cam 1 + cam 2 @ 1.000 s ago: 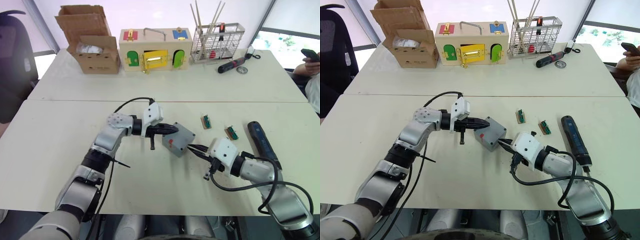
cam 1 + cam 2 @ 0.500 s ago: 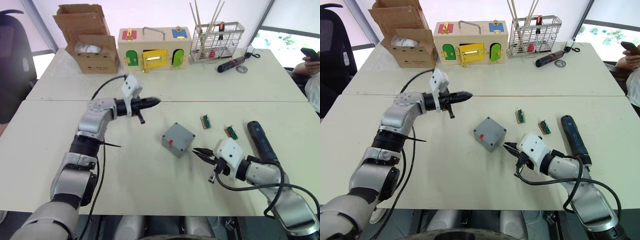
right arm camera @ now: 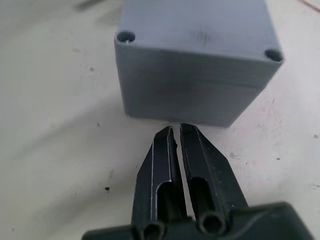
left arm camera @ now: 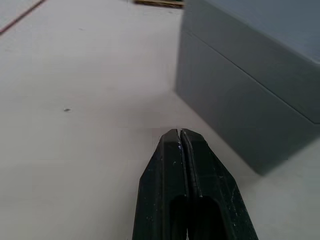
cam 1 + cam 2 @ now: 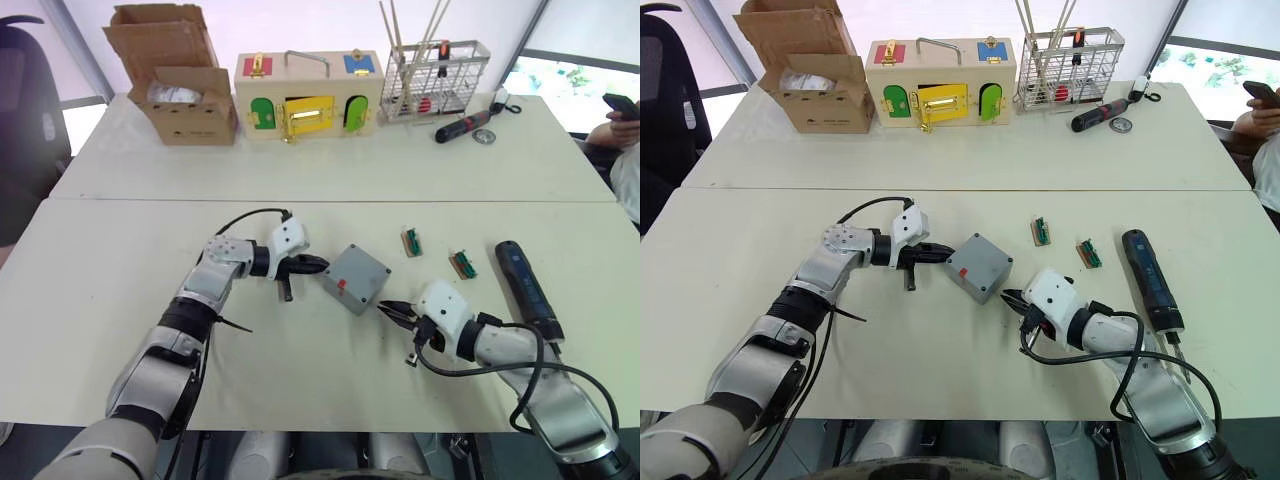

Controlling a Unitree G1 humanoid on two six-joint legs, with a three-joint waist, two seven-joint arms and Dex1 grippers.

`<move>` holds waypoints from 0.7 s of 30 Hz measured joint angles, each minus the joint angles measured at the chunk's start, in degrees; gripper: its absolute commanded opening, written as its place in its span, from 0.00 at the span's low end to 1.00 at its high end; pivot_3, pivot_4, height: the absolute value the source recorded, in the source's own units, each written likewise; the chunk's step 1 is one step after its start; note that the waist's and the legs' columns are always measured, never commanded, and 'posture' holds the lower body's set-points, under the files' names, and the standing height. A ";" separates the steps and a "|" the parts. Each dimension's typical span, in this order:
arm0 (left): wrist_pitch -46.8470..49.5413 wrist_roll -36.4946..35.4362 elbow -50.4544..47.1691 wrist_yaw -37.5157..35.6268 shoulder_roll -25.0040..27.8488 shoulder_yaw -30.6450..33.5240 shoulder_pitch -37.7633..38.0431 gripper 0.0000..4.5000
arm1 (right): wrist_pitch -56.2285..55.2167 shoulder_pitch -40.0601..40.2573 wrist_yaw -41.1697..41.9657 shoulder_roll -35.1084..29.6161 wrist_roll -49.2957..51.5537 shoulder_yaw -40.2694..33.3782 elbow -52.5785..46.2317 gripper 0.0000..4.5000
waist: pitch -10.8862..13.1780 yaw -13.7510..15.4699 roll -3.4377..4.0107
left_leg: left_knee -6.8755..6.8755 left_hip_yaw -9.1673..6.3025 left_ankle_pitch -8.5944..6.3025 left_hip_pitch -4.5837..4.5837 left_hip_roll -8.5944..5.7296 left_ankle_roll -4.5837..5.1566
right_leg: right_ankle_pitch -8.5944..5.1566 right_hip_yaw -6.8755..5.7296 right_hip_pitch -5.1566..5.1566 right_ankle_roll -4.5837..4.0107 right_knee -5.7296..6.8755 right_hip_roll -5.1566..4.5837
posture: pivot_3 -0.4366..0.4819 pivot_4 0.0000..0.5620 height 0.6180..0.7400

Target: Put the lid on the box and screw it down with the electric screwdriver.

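Observation:
The grey box (image 5: 350,291) stands in the middle of the near table, its small red mark facing me. The lid (image 5: 361,268) sits on top of it, and a seam shows between lid (image 3: 195,30) and box (image 3: 185,100). My left gripper (image 5: 320,266) is shut and empty, its tip just off the box's left side (image 4: 235,120). At the box's right corner my right gripper (image 5: 386,308) is low on the table, shut with nothing in it. The electric screwdriver (image 5: 522,283) lies on the table to the right, beyond my right arm.
Two small green-and-brown parts (image 5: 411,241) (image 5: 462,264) lie right of the box. Along the far table stand a cardboard box (image 5: 180,85), a wooden box with coloured doors (image 5: 308,95), a wire basket (image 5: 432,80) and a hand screwdriver (image 5: 462,128). A person's hand holds a phone (image 5: 620,108) at far right.
My left gripper swung up and away to the left half a second ago and has come back beside the box. The right gripper stayed close to the box. The box stayed put.

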 measured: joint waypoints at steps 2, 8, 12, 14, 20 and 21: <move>1.02 -0.33 -2.28 -1.83 0.31 -0.03 1.13 0.00 | -1.12 -1.13 -0.04 0.00 -0.54 0.06 1.14 0.04 | 0.00 0.11 0.00 | 0.04 0.00 0.00 -0.01 -0.01 0.00 | 0.00 0.00 0.00 0.00 0.00 -0.01 | 0.48 0.27 1.00; 4.00 -0.67 -8.57 -4.55 1.66 -0.70 2.71 0.00 | -3.46 -3.69 0.51 -0.33 -2.14 0.26 4.90 0.04 | 0.00 0.05 0.00 | 0.04 -0.01 0.00 -0.02 -0.01 0.00 | 0.00 0.00 0.00 0.00 0.01 -0.01 | 0.48 0.27 1.00; 4.86 -0.72 -11.43 -5.91 2.20 -1.39 4.38 0.00 | -4.09 -5.08 2.19 -1.61 -2.09 -0.07 6.44 0.04 | 0.00 0.14 0.01 | 0.04 -0.01 0.00 -0.02 -0.01 0.00 | 0.00 0.00 0.00 0.00 0.01 -0.01 | 0.48 0.27 1.00; 5.65 -0.72 -12.22 -6.26 2.12 -1.82 4.99 0.00 | -4.57 -5.20 2.86 -2.09 -2.05 -0.45 6.71 0.04 | 0.00 0.16 0.00 | 0.05 -0.01 0.00 -0.02 -0.02 0.00 | 0.00 0.00 0.01 0.00 0.00 -0.01 | 0.48 0.27 1.00; 5.84 -0.67 -12.88 -5.63 1.63 -1.87 5.38 0.00 | -5.28 -5.26 4.18 -2.55 -1.94 -1.07 7.31 0.04 | 0.00 0.12 0.00 | 0.06 -0.01 0.00 -0.02 -0.02 0.00 | 0.00 0.00 0.01 0.00 0.01 -0.01 | 0.48 0.27 1.00; 5.83 -0.64 -12.89 -5.39 1.62 -1.87 5.40 0.00 | -5.33 -5.27 4.36 -2.55 -1.93 -1.11 7.40 0.04 | 0.00 0.13 0.01 | 0.06 -0.01 0.00 -0.02 -0.01 0.00 | 0.00 0.00 0.01 0.00 0.01 -0.01 | 0.48 0.27 1.00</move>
